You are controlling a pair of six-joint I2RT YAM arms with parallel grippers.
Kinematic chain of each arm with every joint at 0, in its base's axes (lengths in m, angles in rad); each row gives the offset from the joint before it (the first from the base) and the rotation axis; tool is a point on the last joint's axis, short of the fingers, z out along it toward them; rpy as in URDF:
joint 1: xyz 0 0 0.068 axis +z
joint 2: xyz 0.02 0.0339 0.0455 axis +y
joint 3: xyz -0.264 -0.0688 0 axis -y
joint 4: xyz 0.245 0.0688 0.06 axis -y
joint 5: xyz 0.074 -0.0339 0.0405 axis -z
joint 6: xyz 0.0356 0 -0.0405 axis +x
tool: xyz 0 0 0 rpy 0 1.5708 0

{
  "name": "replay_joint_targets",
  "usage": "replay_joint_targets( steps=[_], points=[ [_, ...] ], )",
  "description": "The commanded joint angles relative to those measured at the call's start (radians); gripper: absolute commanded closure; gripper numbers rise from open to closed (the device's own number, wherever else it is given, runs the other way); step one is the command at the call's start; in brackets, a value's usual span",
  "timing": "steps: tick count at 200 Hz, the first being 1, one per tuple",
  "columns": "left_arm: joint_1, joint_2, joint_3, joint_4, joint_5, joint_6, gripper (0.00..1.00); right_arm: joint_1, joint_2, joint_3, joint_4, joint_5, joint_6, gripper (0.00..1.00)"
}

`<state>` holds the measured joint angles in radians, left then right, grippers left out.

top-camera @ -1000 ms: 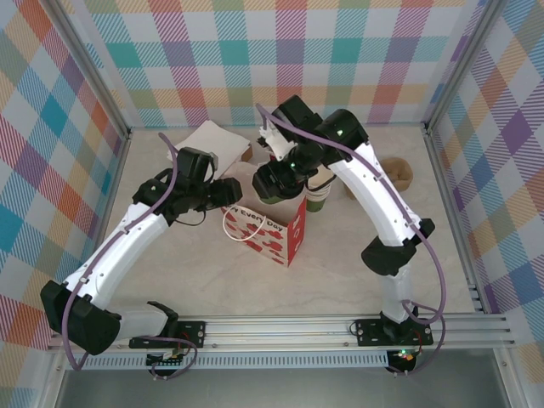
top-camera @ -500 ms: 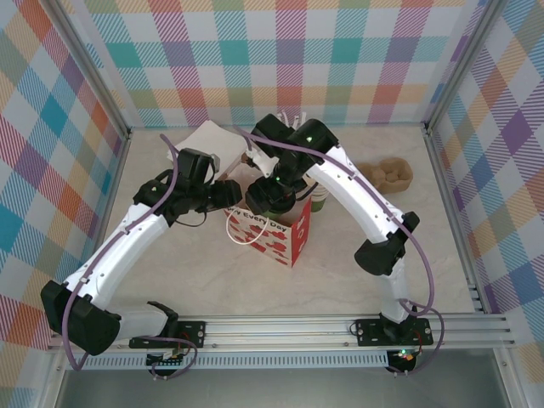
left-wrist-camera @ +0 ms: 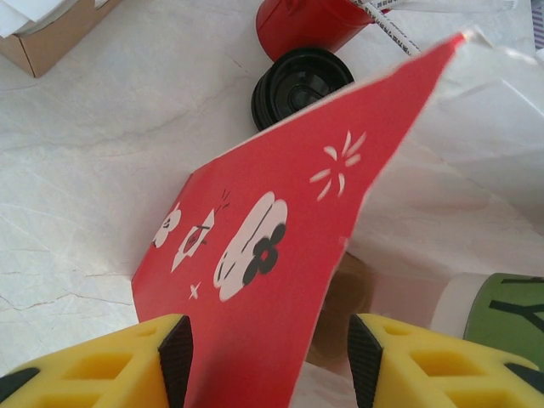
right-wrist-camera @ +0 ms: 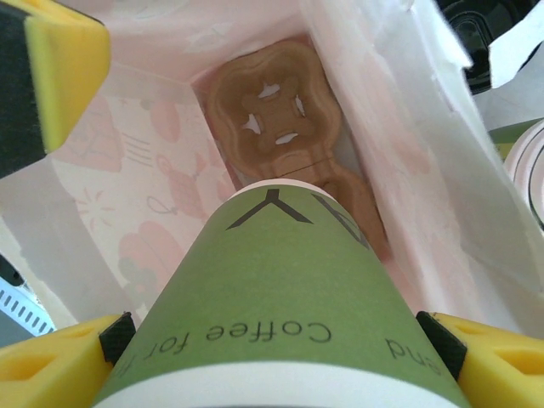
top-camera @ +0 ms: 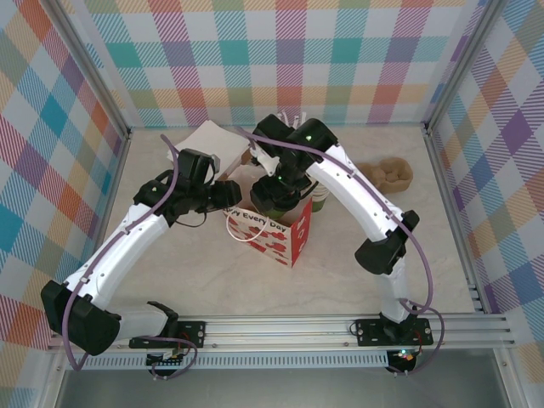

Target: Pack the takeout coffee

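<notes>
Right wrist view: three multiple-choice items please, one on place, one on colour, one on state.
1. Where is the green cup?
A) on the table
B) between the right end effector's fingers, at the bag's open mouth
C) in a box

2. What colour is the carrier at the bag's bottom?
A) blue
B) black
C) brown

3. The bag's top is:
A) open
B) folded flat
C) taped shut

Answers:
1. B: yellow fingers flank the cup, with bag walls around it.
2. C: brown moulded cardboard lies beyond the cup.
3. A: the view reaches down to the bag's bottom.
</notes>
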<state>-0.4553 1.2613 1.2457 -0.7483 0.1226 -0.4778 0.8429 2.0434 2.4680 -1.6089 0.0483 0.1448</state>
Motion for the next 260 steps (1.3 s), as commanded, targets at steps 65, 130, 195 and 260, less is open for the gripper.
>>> replay_joint_targets(
  steps=[65,130,195,260],
  points=[
    [0.009,-0.011,-0.016,0.023,0.021,0.029,0.48,-0.004,0.026,-0.052,-0.141,-0.003,-0.072,0.32],
    [0.007,0.0,-0.011,0.034,0.046,0.027,0.49,0.047,0.002,-0.09,-0.145,-0.082,-0.091,0.32],
    [0.008,0.006,-0.009,0.034,0.061,0.031,0.51,0.049,0.007,-0.099,-0.11,-0.059,-0.058,0.32],
    [0.007,0.019,-0.01,0.027,0.056,0.04,0.52,-0.014,0.01,-0.112,-0.118,-0.015,-0.038,0.32]
  ],
)
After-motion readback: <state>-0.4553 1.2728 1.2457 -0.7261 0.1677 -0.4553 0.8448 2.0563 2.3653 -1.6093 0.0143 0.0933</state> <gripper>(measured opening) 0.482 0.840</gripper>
